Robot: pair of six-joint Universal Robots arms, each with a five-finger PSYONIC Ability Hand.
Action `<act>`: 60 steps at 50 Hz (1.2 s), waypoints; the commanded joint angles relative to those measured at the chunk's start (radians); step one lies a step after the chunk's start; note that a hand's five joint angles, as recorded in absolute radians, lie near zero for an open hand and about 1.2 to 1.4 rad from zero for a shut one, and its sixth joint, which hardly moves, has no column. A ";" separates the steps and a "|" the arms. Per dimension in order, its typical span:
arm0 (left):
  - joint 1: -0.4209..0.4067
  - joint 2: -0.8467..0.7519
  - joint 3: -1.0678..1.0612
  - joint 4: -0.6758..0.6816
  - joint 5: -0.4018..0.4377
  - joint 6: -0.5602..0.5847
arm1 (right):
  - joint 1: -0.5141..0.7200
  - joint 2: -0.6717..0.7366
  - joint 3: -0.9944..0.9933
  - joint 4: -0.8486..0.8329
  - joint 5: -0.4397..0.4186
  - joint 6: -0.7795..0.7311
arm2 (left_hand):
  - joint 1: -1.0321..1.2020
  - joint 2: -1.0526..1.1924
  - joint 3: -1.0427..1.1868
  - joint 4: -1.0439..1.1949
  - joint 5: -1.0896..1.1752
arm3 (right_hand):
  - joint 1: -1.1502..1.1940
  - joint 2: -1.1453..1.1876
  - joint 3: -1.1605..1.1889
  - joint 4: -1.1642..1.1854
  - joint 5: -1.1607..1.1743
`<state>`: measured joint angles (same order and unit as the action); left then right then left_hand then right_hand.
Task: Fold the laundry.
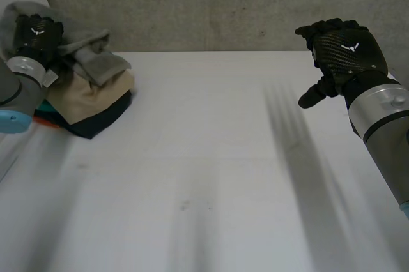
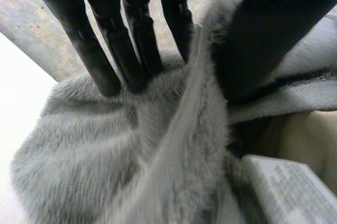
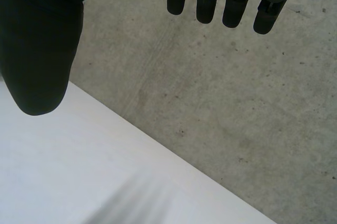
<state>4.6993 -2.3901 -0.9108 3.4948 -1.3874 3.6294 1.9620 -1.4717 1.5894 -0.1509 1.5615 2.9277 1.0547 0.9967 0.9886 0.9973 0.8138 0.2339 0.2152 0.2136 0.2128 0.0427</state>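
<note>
A heap of laundry (image 1: pixel 89 96) lies at the table's far left corner, with a grey fleece garment (image 1: pixel 96 61) on top, beige cloth (image 1: pixel 83 96) under it and dark cloth at the bottom. My left hand (image 1: pixel 38 32) is lifting the grey fleece at the heap. Its wrist view has a ridge of the grey fleece (image 2: pixel 184 145) pinched between the fingers (image 2: pixel 105 40) and the thumb (image 2: pixel 268 34). My right hand (image 1: pixel 345 48) hangs in the air over the table's far right side, fingers (image 3: pixel 237 3) straight and thumb (image 3: pixel 42 40) apart, holding nothing.
The white table (image 1: pixel 204 157) stretches bare from the heap to the right arm. A grey concrete wall (image 1: pixel 223 4) runs along the table's far edge. Beside the pinched fleece lie a white printed label (image 2: pixel 289 187) and beige cloth (image 2: pixel 310 140).
</note>
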 commanded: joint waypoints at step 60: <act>-0.455 0.424 -0.718 -0.131 -0.096 -0.367 | 0.090 0.295 -0.132 0.341 -0.175 -0.250 | -0.744 -0.686 -0.678 -0.687 -0.678 | -0.059 -0.041 -0.039 -0.038 -0.043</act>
<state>4.2677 -1.8636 -1.6682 3.3526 -1.4987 3.2179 1.9995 -1.2416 1.4683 0.1854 1.3710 2.5349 0.2278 0.2445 0.2454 0.2376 0.0602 0.2339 0.2152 0.2136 0.2128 0.0427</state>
